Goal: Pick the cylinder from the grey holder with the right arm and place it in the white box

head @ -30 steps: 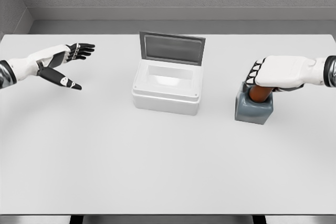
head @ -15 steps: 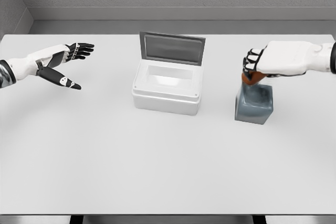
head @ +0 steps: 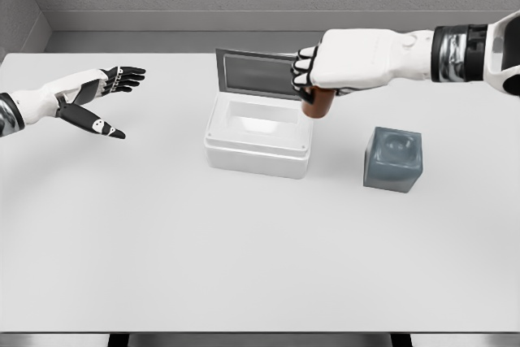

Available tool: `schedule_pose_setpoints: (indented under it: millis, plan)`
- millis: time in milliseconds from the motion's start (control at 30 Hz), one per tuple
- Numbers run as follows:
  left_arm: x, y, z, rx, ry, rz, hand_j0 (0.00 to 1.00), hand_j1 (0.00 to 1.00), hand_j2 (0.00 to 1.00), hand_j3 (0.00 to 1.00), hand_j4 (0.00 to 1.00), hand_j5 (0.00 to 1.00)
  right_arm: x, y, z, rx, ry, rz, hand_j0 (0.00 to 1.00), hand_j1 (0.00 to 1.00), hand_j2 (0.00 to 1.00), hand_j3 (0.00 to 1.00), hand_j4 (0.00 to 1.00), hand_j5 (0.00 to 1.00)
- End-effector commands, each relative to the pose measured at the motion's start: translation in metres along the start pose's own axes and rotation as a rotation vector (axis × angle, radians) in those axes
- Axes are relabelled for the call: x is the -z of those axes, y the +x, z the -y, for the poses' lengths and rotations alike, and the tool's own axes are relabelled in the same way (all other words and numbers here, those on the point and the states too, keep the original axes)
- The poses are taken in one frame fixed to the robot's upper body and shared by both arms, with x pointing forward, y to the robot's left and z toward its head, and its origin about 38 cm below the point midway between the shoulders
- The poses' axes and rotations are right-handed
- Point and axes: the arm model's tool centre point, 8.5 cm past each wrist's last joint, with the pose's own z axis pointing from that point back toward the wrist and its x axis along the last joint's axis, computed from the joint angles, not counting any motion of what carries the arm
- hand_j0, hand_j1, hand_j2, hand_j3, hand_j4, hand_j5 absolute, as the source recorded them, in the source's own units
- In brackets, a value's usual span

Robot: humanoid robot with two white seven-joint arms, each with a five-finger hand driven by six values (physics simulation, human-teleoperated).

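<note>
My right hand (head: 313, 79) is shut on the brown cylinder (head: 318, 103), which hangs below the fingers just above the right rim of the white box (head: 257, 153). The box stands open at the table's middle, its lid (head: 264, 75) raised behind it. To the right, the grey holder (head: 393, 158) sits on the table with its socket bare. At the far left my left hand (head: 114, 99) hovers open above the table.
The white table (head: 244, 249) spreads wide in front of the box and holder. A grey wall runs along its far edge.
The right hand lifted the cylinder out of the grey holder and carried it up and left to the box's right rim. The left arm has not moved.
</note>
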Motion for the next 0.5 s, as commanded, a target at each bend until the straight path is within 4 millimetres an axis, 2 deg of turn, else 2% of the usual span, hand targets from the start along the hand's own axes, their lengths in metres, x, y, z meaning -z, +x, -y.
schedule_pose_setpoints:
  millis: [0, 33, 133, 267, 467]
  plan:
    - [0.0, 0.001, -0.001, -0.005, 0.003, 0.004, 1.0, 1.0, 1.0, 1.0, 1.0, 1.0, 0.016, 0.008, 0.003, 0.009, -0.018, 0.042, 0.12, 0.12, 0.12, 0.12, 0.12, 0.12]
    - [0.0, 0.001, -0.001, -0.005, 0.003, 0.004, 1.0, 1.0, 1.0, 1.0, 1.0, 1.0, 0.023, 0.012, 0.003, 0.004, -0.012, 0.059, 0.12, 0.12, 0.12, 0.12, 0.12, 0.12]
    - [0.0, 0.001, -0.001, -0.005, 0.003, 0.004, 1.0, 1.0, 1.0, 1.0, 1.0, 1.0, 0.022, 0.009, 0.008, -0.004, -0.016, 0.053, 0.12, 0.12, 0.12, 0.12, 0.12, 0.12]
    - [0.0, 0.001, -0.001, -0.005, 0.003, 0.004, 1.0, 1.0, 1.0, 1.0, 1.0, 1.0, 0.026, 0.011, 0.001, 0.005, 0.002, 0.064, 0.12, 0.12, 0.12, 0.12, 0.12, 0.12]
    - [0.0, 0.001, -0.001, -0.005, 0.004, 0.004, 1.0, 1.0, 1.0, 1.0, 1.0, 1.0, 0.037, 0.003, -0.009, 0.041, 0.023, 0.055, 0.12, 0.12, 0.12, 0.12, 0.12, 0.12]
